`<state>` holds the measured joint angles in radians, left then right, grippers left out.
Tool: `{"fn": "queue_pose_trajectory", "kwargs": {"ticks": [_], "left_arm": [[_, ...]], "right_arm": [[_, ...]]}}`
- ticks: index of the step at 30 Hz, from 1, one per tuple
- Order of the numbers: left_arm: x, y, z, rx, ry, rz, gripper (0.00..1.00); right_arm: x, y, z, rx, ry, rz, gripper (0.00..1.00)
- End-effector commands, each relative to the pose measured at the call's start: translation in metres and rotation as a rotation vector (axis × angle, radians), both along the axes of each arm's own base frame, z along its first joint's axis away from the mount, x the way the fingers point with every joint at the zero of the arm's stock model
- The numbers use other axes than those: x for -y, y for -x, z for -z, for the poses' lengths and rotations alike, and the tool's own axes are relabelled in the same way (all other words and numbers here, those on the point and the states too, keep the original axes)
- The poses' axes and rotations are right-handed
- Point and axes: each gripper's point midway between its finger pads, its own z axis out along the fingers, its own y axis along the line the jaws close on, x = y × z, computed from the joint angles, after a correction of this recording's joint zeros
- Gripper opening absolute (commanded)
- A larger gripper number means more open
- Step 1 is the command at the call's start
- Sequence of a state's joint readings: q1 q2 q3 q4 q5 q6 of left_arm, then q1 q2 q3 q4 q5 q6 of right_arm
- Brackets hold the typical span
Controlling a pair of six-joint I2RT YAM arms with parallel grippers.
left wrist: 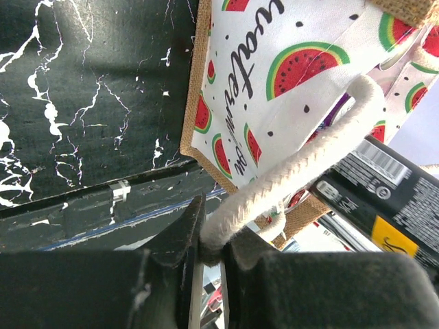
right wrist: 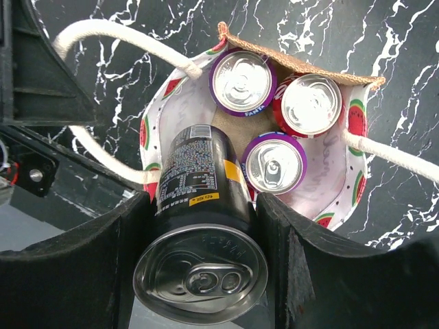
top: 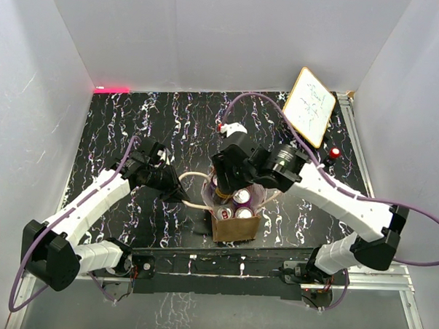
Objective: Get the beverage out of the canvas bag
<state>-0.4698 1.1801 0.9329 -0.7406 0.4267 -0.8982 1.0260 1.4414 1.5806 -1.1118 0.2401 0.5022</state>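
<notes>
Right hand (right wrist: 203, 236) grasping black can (right wrist: 195, 171) over open canvas bag (right wrist: 302, 67), left hand (left wrist: 214, 257) clenched on its handle (left wrist: 295, 168)

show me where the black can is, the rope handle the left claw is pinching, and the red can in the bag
black can (right wrist: 195, 178): right wrist view, on its printed side
rope handle (left wrist: 295, 164): left wrist view, middle of the rope
red can (right wrist: 312, 104): right wrist view, on its silver lid
</notes>
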Motion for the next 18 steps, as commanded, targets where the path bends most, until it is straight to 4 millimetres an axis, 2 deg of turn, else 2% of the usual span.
{"fn": "queue_pose_trajectory", "kwargs": {"ticks": [1, 7, 10, 14, 18], "left_arm": [[-0.001, 0.009, -0.004, 0.001, 0.018, 0.001, 0.06], [-0.003, 0.012, -0.004, 0.0, 0.02, -0.003, 0.05], [-0.003, 0.011, -0.006, 0.006, 0.015, 0.006, 0.04], [-0.003, 0.009, -0.009, 0.016, 0.007, 0.031, 0.03], [-0.001, 0.006, -0.012, 0.026, 0.002, 0.065, 0.0]], "right_arm": [[-0.001, -0.004, -0.062, 0.098, -0.198, 0.064, 0.08], [0.012, -0.02, -0.128, 0.262, -0.296, 0.131, 0.08], [0.021, -0.031, -0.152, 0.348, -0.31, 0.173, 0.08], [0.036, -0.05, -0.171, 0.464, -0.26, 0.252, 0.08], [0.055, -0.08, -0.17, 0.524, -0.157, 0.338, 0.08]]}}
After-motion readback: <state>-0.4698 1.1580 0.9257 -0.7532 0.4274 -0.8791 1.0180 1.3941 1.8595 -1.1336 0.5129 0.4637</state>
